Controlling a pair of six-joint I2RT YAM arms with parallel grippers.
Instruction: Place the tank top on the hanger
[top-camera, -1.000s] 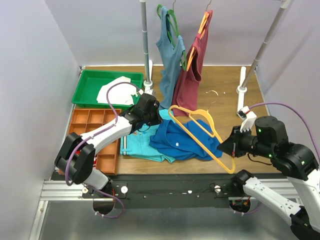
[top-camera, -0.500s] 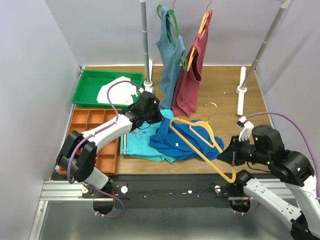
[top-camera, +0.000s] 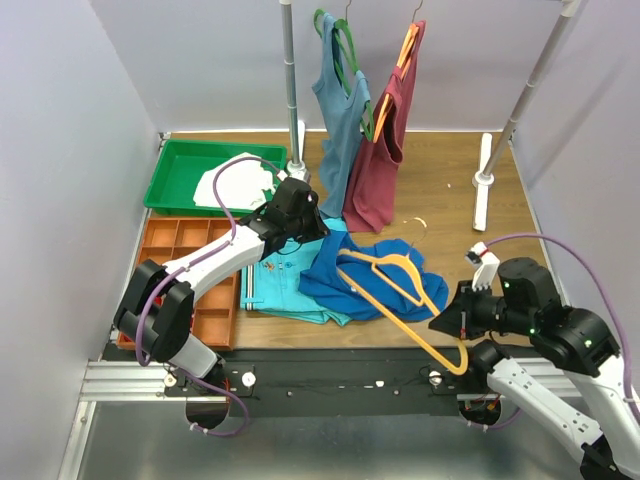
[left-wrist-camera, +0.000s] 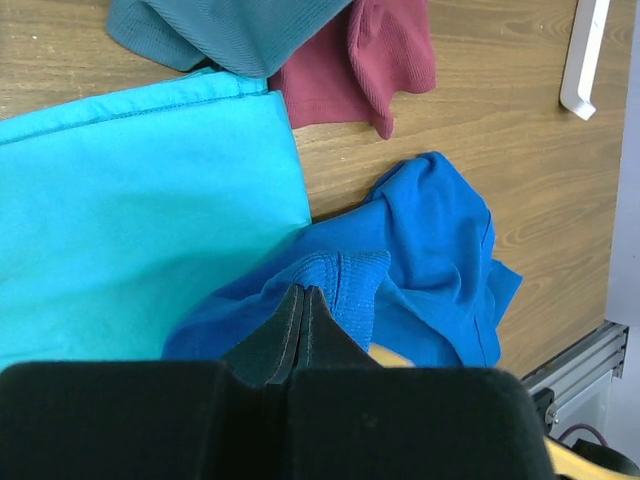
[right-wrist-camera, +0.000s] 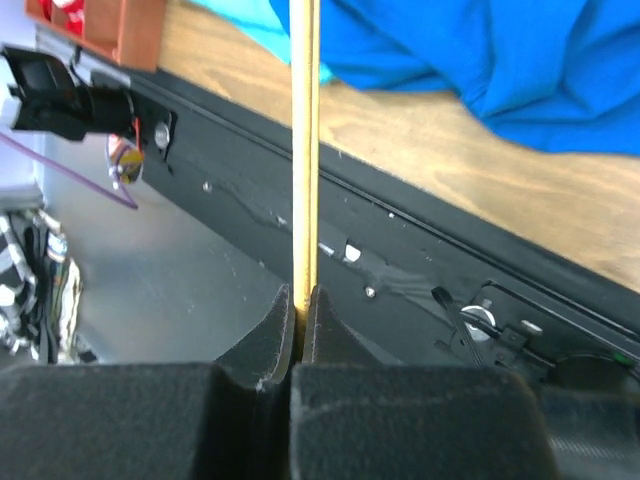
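Observation:
The royal blue tank top (top-camera: 375, 280) lies crumpled on the wooden table, partly over a turquoise garment. My left gripper (top-camera: 315, 232) is at its upper left edge. In the left wrist view the jaws (left-wrist-camera: 303, 292) are shut on the tank top's (left-wrist-camera: 430, 250) ribbed hem. The light-orange hanger (top-camera: 410, 330) lies slanted across the tank top, its metal hook (top-camera: 415, 226) pointing away. My right gripper (top-camera: 441, 323) is shut on the hanger's near corner, past the table's front edge. In the right wrist view the thin bar (right-wrist-camera: 303, 150) runs straight up out of the pinched jaws (right-wrist-camera: 303, 292).
A folded turquoise garment (top-camera: 280, 285) lies left of the tank top. A grey-blue top (top-camera: 340, 110) on a green hanger and a maroon top (top-camera: 385, 150) hang from the rack behind. A green tray (top-camera: 170, 180) and an orange compartment tray (top-camera: 175, 245) stand at left. The rack's white foot (top-camera: 483, 195) is at back right.
My right gripper has carried the hanger toward the near edge, so it now lies lower across the tank top. The left gripper has barely moved.

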